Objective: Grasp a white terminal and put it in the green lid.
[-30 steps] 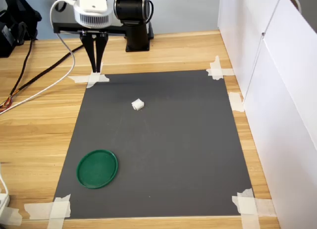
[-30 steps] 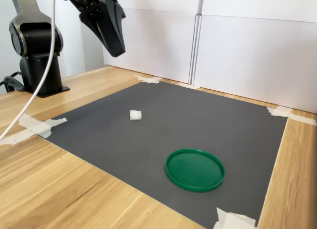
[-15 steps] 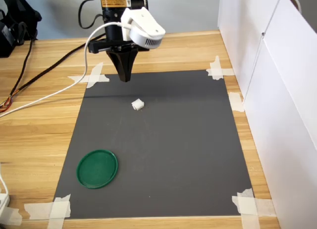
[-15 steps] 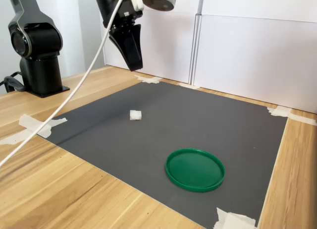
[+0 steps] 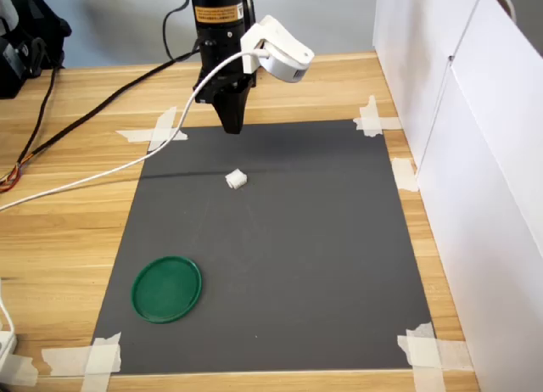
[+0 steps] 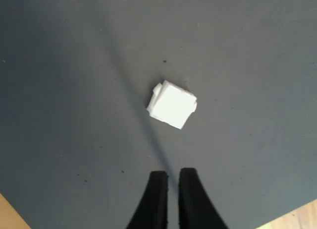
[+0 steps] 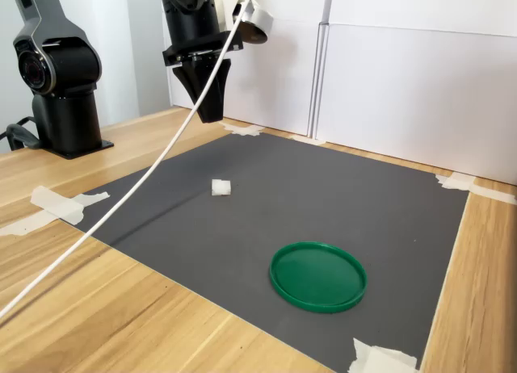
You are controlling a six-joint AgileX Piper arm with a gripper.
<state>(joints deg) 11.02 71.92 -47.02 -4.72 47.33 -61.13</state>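
The white terminal (image 5: pixel 236 179) (image 7: pixel 220 186) (image 6: pixel 172 104), a tiny blocky piece, lies alone on the dark mat. My gripper (image 5: pixel 232 125) (image 7: pixel 208 115) (image 6: pixel 169 175) hangs in the air over the mat's far edge, pointing down, a little beyond the terminal and apart from it. In the wrist view its black fingers stand almost together with nothing between them. The green lid (image 5: pixel 166 288) (image 7: pixel 317 275) rests flat and empty near the mat's near-left corner in the first exterior view, well away from the gripper.
The dark mat (image 5: pixel 297 239) is taped to a wooden table at its corners. White panels (image 5: pixel 475 154) wall off the first exterior view's right. A white cable (image 5: pixel 102 171) trails from the wrist across the table. The arm's black base (image 7: pixel 60 82) stands at the second exterior view's left.
The gripper swung from the mat's far-left corner a little toward the first exterior view's right, and its wrist turned. It now hangs just beyond the terminal. Terminal and lid have not moved.
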